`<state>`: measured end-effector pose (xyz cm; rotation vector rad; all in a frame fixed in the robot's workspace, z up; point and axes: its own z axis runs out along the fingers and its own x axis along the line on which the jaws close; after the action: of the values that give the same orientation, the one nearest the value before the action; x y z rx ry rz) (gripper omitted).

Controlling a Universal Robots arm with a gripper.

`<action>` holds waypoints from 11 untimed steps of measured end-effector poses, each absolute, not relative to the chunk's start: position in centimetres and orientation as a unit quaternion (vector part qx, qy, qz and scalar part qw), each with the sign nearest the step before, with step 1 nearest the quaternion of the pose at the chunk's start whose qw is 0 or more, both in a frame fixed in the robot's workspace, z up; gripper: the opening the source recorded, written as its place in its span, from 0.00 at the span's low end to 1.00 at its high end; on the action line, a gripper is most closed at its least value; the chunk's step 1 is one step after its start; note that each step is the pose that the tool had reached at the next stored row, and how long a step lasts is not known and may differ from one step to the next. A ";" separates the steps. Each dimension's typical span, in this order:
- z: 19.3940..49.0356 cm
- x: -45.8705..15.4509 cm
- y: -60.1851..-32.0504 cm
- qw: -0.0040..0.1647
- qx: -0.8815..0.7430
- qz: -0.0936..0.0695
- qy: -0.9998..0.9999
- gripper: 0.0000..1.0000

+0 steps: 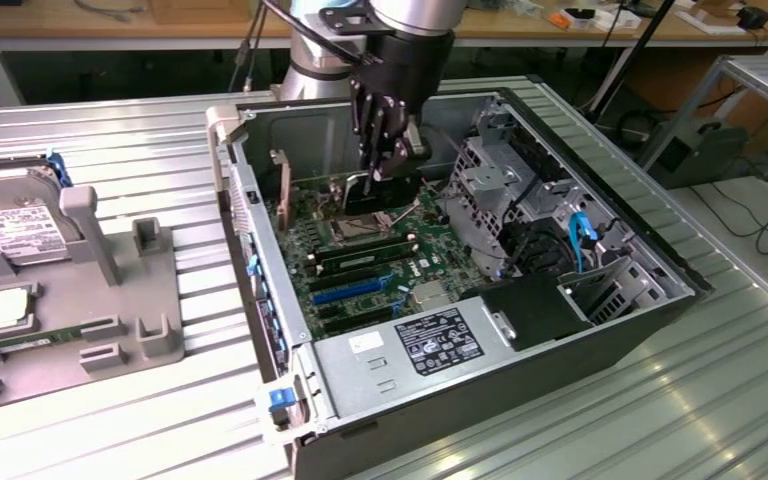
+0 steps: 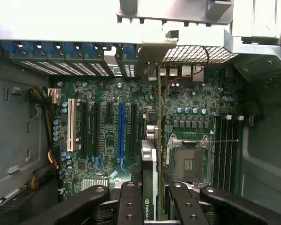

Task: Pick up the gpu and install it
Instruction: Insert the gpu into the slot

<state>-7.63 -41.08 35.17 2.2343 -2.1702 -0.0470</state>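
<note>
Evidently the gripper point(image 2: 152, 188) pinches the gpu point(image 2: 149, 154) edge-on between its fingers point(image 2: 129, 201), with the motherboard point(image 2: 107, 89) just beyond the fingertips. The card seems stiff, light and fragile, so its flat faces are the best place to hold it.

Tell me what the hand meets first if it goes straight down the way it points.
The hand grips the graphics card edge-down, so the card would likely reach the motherboard first, seemingly just beside the processor socket; depth is unclear.
</note>
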 end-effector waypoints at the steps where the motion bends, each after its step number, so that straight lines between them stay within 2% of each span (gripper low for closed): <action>1: 35.1 -7.6 -41.1 0.013 0.716 -0.015 -0.698 0.27; 11: 34.6 -7.6 -41.5 0.014 0.704 -0.015 -0.710 0.27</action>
<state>-7.63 -41.51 34.60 2.1932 -2.2107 -0.0457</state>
